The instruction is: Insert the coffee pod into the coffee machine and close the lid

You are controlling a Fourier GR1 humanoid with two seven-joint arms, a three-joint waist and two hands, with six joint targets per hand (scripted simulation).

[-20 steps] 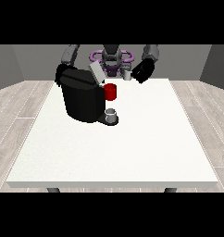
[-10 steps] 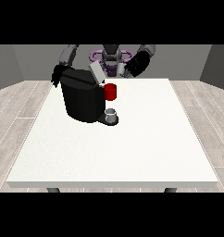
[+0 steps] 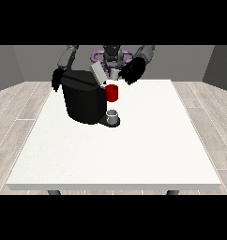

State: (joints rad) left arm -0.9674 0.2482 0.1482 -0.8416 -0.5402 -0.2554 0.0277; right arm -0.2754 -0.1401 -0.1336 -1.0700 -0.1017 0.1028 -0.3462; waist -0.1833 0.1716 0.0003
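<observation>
Coffee pod [image 3: 114, 74] is a small pale cylinder at upper centre, above the red pod holder [image 3: 112, 93] on the coffee machine [image 3: 85, 97]. Near edge first: small grey cup [image 3: 113, 114] on the drip base, then the black body, lid [image 3: 98, 73] tilted open behind. Half a second back the hand at the view's right [image 3: 132, 71] sat higher, further back; it's now lower, closer to the holder, fingers curled round the pod. Reads as approach for insertion, not seated yet. Pod long axis looks roughly upright; which end faces down, can't tell. Hand at the view's left [image 3: 56, 79] is against the machine's far side; its fingers, can't tell.
</observation>
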